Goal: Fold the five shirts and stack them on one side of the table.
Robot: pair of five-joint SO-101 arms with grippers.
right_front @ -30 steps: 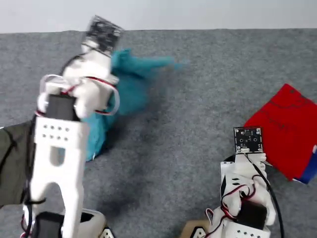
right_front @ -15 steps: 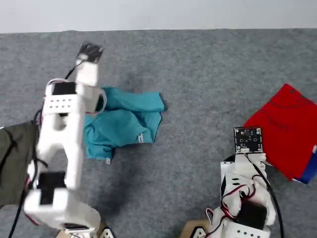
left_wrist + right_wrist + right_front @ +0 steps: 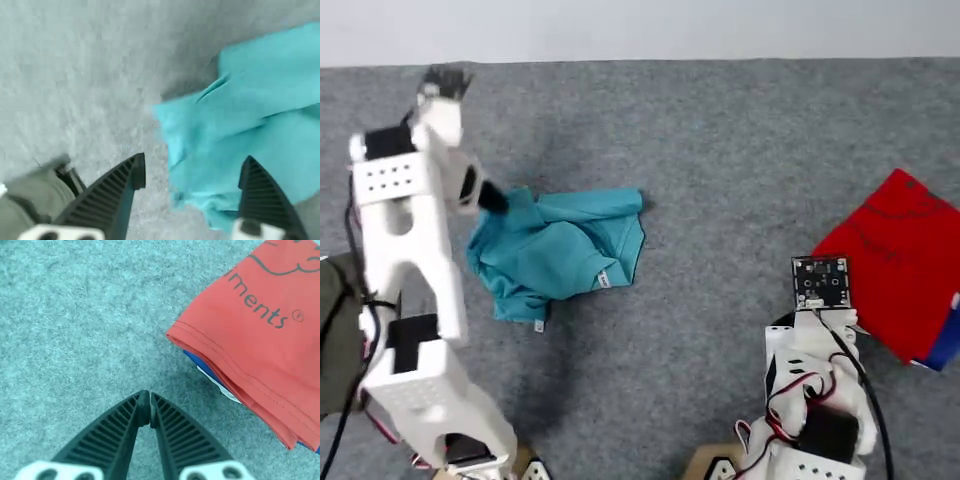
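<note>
Two arms of yours at one grey, carpet-like surface [image 3: 740,200]; a pale wall [image 3: 720,30] runs behind its far edge.
- Left pincer [image 3: 192,167]: released, jaws spread over the crumpled teal shirt [image 3: 555,255], left of centre.
- Right pincer [image 3: 149,405]: clenched on nothing, near the folded red shirt [image 3: 905,260], which lies on a blue shirt [image 3: 197,362] at the right edge.
- Dark olive garment [image 3: 335,340]: left edge.

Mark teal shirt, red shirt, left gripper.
teal shirt [image 3: 560,252], high view, middle of the crumpled body.
red shirt [image 3: 900,258], high view, centre of folded top.
left gripper [image 3: 194,161], left wrist view, between the fingertips.
</note>
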